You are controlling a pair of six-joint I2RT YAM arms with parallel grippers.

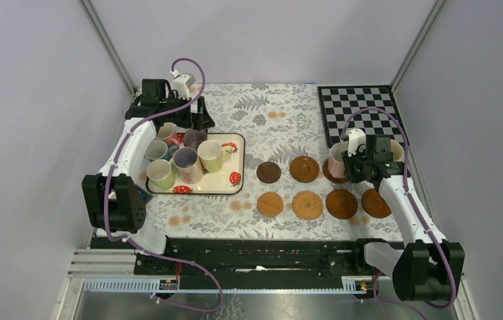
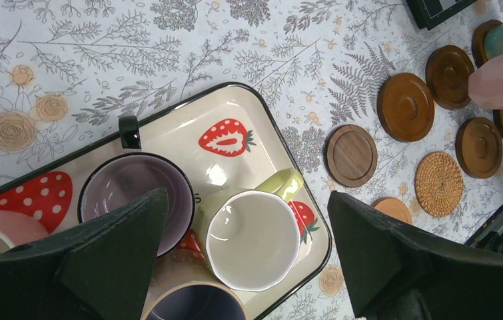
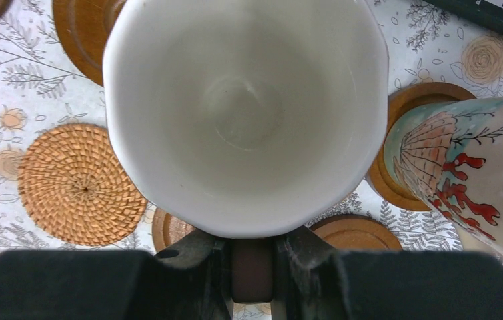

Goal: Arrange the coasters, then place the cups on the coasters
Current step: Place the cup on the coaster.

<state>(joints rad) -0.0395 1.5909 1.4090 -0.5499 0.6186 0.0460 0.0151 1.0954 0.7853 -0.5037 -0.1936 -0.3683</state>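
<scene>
**Item:** pink cup, white inside, upright, mouth up.

**Hold:** the right claw has its jaws nearly closed, pinching the cup's handle. In the overhead view the grip is on the cup's 3 o'clock side, so the cup lies at 9 o'clock from the claw. The right arm is the nearer.

**Position:** over the third coaster of the far row. Whether the base is seated or just above it cannot be told.

**Judged step:** set-down and release, which turns on the cup sitting centred over that disc.

**Count, coasters**: eight, in two rows of four on the 3 o'clock half of the table.
- Six are bare, among them one woven coaster in the near row.
- Two are occupied.

**Count, cups:** eight, as far as can be counted.
- One is in the claw.
- One taller patterned cup stands on the far row's end coaster, just beside the pink cup at its 3 o'clock.
- Six are on the tray at 9 o'clock, partly hidden by the arm.

**Other arm:** left claw, spread fully wide and holding nothing, above the tray. A cream-green cup lies beneath the gap.

**Also present:** one checkerboard mat, at 1 o'clock.
</scene>
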